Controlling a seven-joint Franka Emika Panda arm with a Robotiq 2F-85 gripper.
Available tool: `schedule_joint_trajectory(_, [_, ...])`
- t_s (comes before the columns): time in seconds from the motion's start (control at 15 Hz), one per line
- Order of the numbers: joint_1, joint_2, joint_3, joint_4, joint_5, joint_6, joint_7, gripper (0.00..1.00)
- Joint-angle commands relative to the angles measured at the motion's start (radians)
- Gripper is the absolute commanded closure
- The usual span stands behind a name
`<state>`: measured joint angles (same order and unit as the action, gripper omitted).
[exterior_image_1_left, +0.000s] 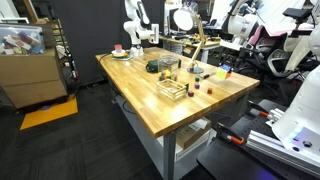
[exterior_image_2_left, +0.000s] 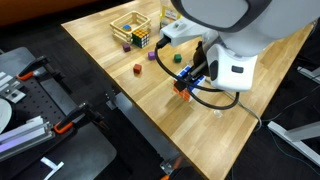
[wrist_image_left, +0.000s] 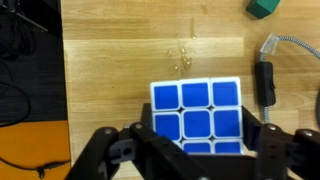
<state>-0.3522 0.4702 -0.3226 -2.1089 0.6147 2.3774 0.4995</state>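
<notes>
Cube (wrist_image_left: 198, 120) with a blue face sits between the pincer (wrist_image_left: 198, 150) and its two black fingers (wrist_image_left: 268, 150). We see them pressed against its sides, gripping it low over the wooden table (wrist_image_left: 110, 60), a green block (wrist_image_left: 262, 8) well apart.

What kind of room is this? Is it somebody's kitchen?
Probably a robot lab or workshop, not a kitchen. A big wooden workbench stands in the middle, more white robot arms stand behind it, and the hand grips a Rubik's cube.
</notes>
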Motion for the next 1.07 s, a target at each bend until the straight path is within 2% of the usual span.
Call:
schedule_joint_trajectory(0.0, [0.010, -0.028, -0.014, -0.054, -0.001, 0.029, 0.057, 0.45])
schedule_joint_trajectory(0.07, [-0.002, -0.001, -0.002, -0.018, -0.004, 0.007, 0.029, 0.20])
schedule_joint_trajectory(1.0, [0.000, -0.003, -0.005, -0.029, -0.004, 0.013, 0.047, 0.20])
